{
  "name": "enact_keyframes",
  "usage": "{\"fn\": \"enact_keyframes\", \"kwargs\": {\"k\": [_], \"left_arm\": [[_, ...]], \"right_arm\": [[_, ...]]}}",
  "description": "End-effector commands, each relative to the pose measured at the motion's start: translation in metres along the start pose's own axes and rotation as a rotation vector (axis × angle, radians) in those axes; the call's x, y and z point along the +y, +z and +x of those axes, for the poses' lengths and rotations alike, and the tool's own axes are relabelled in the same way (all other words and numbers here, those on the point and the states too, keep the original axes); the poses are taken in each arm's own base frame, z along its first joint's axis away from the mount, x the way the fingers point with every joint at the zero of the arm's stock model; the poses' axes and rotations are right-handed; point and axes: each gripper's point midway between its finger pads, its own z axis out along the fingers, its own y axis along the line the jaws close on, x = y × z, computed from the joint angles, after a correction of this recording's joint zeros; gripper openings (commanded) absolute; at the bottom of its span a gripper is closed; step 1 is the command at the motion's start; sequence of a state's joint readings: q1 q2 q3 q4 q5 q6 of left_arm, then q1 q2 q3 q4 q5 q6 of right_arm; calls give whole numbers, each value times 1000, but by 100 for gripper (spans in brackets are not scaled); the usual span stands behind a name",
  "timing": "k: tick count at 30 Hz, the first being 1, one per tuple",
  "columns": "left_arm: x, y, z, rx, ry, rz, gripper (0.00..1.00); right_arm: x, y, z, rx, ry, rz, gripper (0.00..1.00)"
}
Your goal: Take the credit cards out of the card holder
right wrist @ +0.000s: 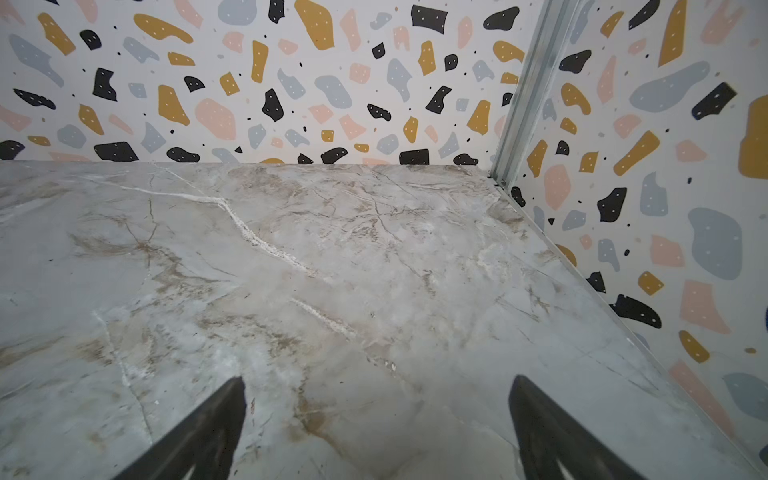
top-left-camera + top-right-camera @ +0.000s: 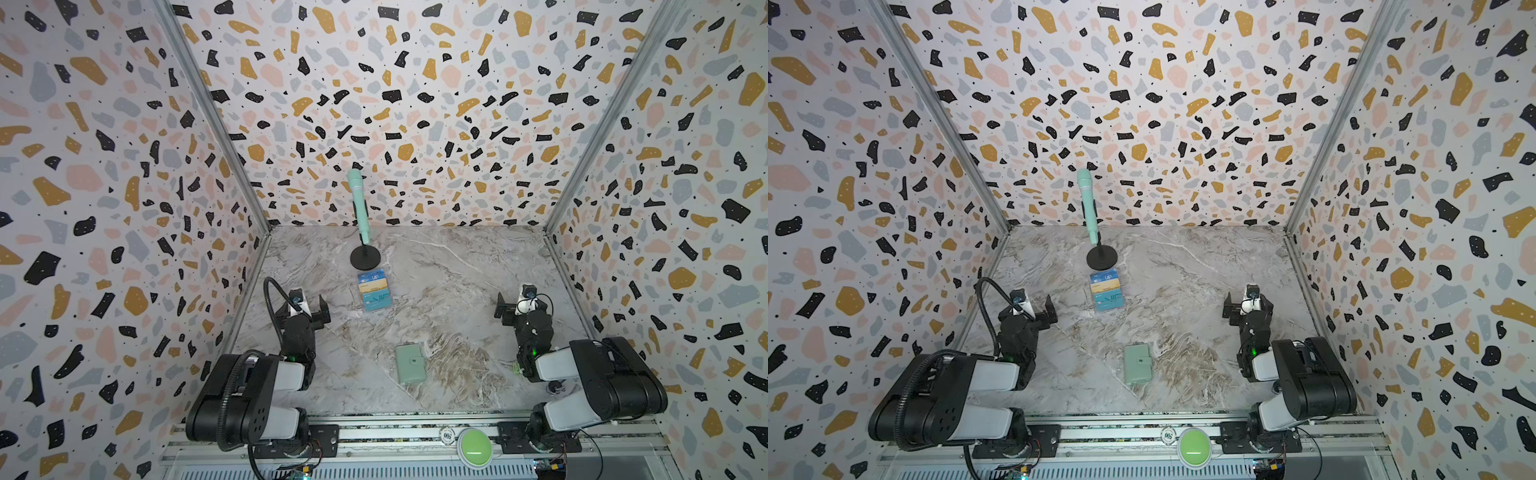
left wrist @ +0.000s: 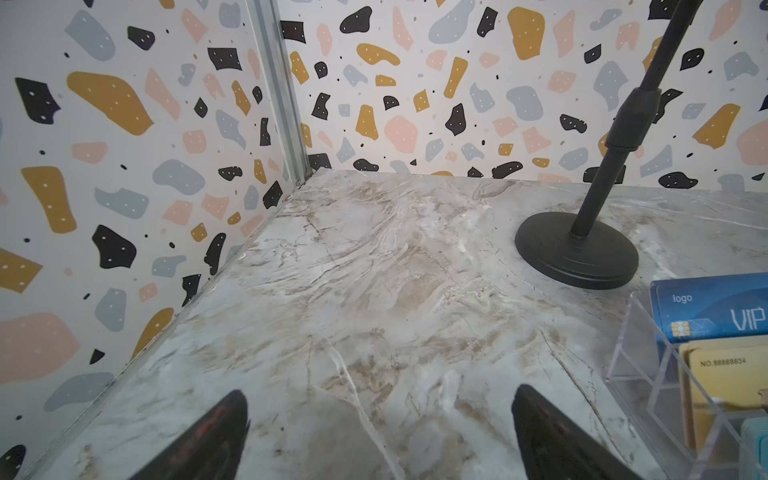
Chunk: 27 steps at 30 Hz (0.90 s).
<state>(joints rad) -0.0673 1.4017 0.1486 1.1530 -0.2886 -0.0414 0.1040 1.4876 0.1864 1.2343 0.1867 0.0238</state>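
The card holder (image 2: 410, 364) (image 2: 1137, 364), a clear tiered stand, sits on the marble table a little left of the middle. The credit cards are in plain view in it. My left gripper (image 2: 305, 306) (image 2: 1034, 309) hovers at the left, left of the holder, open over bare marble (image 3: 380, 392). My right gripper (image 2: 519, 305) (image 2: 1248, 305) hovers at the right, also open with nothing between its fingers (image 1: 377, 380). Neither touches the holder, which shows at the right edge of the left wrist view.
A mint-green wallet with a snap tab lies shut near the front middle, in front of the holder. A mint microphone (image 2: 357, 203) on a black round-based stand (image 2: 365, 257) (image 3: 575, 249) is at the back. Patterned walls enclose three sides. A green button (image 2: 473, 446) sits on the front rail.
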Motion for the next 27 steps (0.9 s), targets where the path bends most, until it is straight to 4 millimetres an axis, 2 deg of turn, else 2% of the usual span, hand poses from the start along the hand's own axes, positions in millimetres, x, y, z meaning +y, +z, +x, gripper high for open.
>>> {"fn": "enact_keyframes", "kwargs": {"k": [1,12,15,27], "left_arm": [[-2,1,-19,-64,-12,9,100],[-1,2,-19,-62,-11,6,100],[-14,1,-19,-63,20,75,100],[-15,1,-20,-65,23,84,100]], "right_arm": [[-1,3,-10,-27,2,1,99],[0,3,-9,-24,1,-1,99],[0,4,-10,-27,1,0,99],[0,4,-9,-25,3,-1,99]]}}
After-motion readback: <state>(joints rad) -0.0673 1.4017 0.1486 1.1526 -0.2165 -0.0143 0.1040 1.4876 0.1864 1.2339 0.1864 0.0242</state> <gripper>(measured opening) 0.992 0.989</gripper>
